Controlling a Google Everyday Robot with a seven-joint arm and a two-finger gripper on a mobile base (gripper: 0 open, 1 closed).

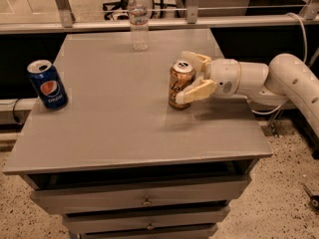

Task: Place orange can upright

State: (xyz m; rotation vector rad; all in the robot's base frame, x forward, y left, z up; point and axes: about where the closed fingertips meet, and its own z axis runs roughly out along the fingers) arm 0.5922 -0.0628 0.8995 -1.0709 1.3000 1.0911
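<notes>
The orange can (180,79) stands upright on the grey table (119,123), right of its middle, silver top up. My gripper (182,77) reaches in from the right at can height and is open. One pale finger (198,90) angles across the front of the can's lower right side. The other finger (195,59) sits behind the can near its top. The can's base rests on the tabletop.
A blue Pepsi can (47,83) stands upright at the table's left edge. A clear water bottle (138,20) stands at the back edge. My white arm (291,78) extends off the right side. Drawers sit below the tabletop.
</notes>
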